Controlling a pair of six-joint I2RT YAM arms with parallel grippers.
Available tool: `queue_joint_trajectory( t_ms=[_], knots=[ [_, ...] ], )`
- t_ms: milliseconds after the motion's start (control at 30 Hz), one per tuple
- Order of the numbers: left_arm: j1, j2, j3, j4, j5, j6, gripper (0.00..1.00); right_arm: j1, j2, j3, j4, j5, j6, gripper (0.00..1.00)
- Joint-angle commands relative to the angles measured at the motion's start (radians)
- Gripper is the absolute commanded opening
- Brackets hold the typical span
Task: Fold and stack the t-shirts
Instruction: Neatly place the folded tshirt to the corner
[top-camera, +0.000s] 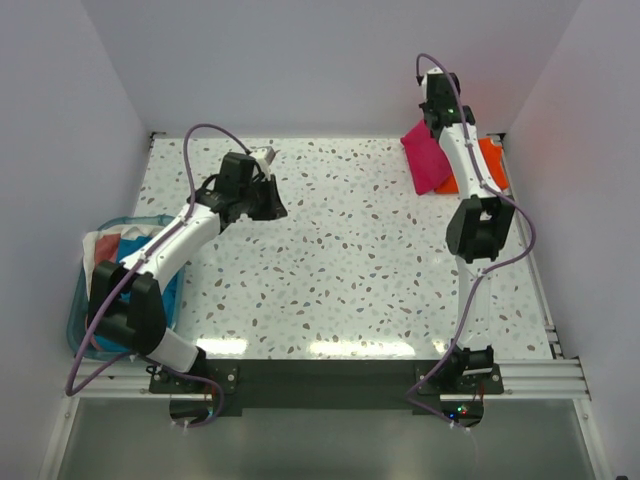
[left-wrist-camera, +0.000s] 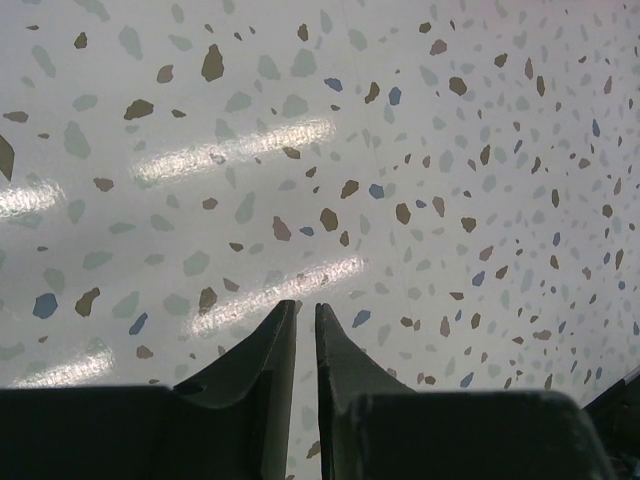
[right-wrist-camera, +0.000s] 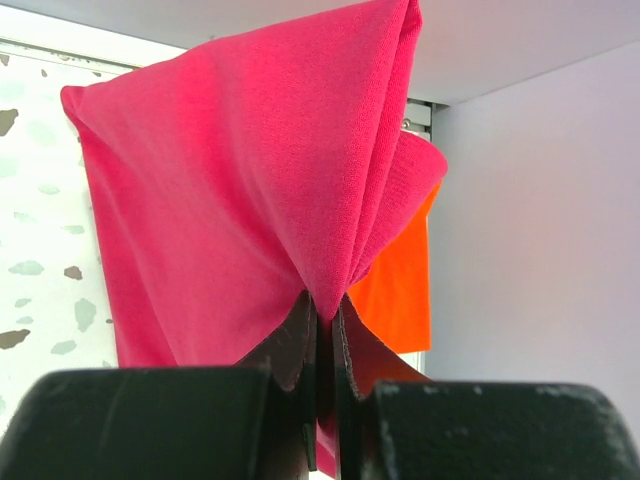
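Over speckled tabletop (top-camera: 350, 260), right claw (right-wrist-camera: 325, 310) clamps the pink t-shirt (right-wrist-camera: 230, 180); left claw (left-wrist-camera: 306, 310) hangs barely apart, apparently empty.

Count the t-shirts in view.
2. The magenta t-shirt sits at the far right corner, pinched in the right gripper; the orange t-shirt lies beside it, partly covered. Cloth in the left basket may be more shirts.
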Motion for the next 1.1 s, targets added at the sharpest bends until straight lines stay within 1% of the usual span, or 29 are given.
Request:
queue_joint_trajectory(
  t_ms=[0,667,900,1067],
  knots=[
    [0.012,-0.002,-0.012,0.036,0.032,0.023,0.18,-0.010,-0.067,0.028,0.040,0.038,-0.029,0.00],
    [0.025,0.016,-0.029,0.051,0.054,0.022,0.17,-0.039,-0.145,0.008,0.062,0.032,-0.019,0.00],
    [0.025,0.029,-0.033,0.054,0.066,0.020,0.17,-0.067,-0.145,-0.031,0.082,0.033,-0.016,0.00],
    [0.026,0.035,-0.038,0.060,0.075,0.022,0.17,-0.101,-0.113,-0.071,0.112,0.049,0.006,0.00]
  ],
)
